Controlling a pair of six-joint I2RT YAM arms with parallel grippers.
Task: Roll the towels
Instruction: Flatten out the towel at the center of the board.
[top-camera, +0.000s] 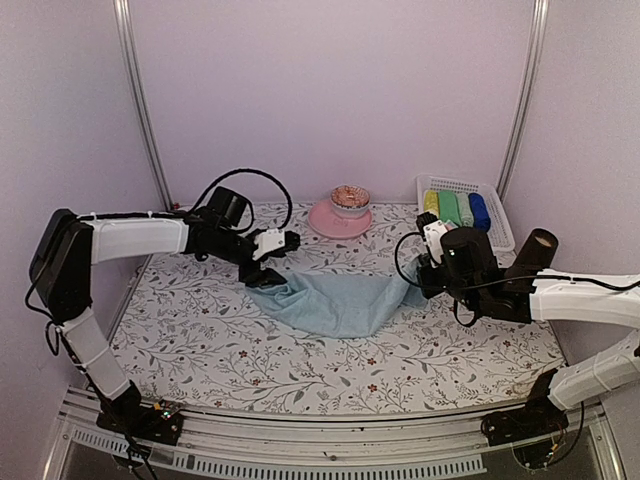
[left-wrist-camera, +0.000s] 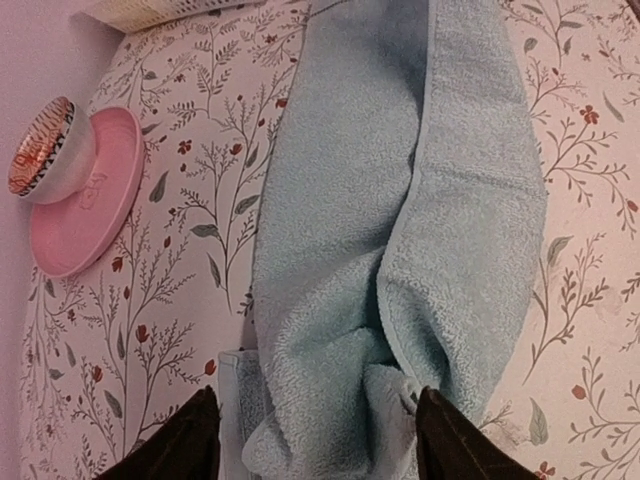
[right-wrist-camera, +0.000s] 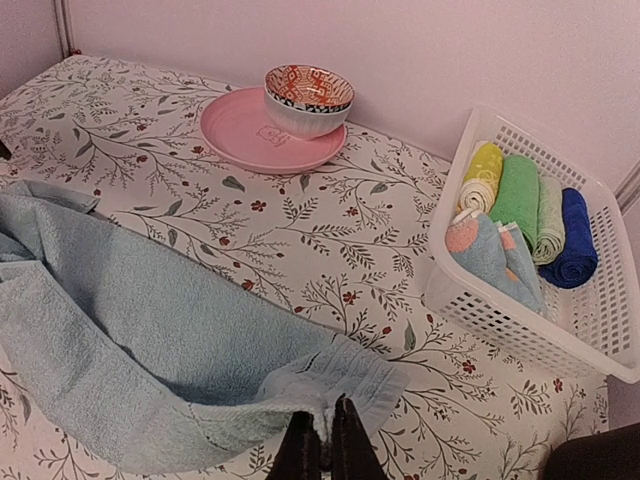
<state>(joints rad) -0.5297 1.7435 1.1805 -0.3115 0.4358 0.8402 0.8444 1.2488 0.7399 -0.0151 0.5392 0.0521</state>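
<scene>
One pale blue towel lies stretched across the middle of the flowered table, sagging towards the front. Its left end is bunched up below the wide-apart fingers of my left gripper. In the left wrist view the towel fills most of the gap of the left gripper; the jaws stand open above the cloth. My right gripper is shut on the hem at the towel's right corner, and that corner is a little lifted. The right gripper sits at the towel's right end.
A pink plate with a patterned bowl on it stands at the back centre. A white basket at the back right holds rolled cloths in yellow, green and blue. The same basket is close behind my right gripper.
</scene>
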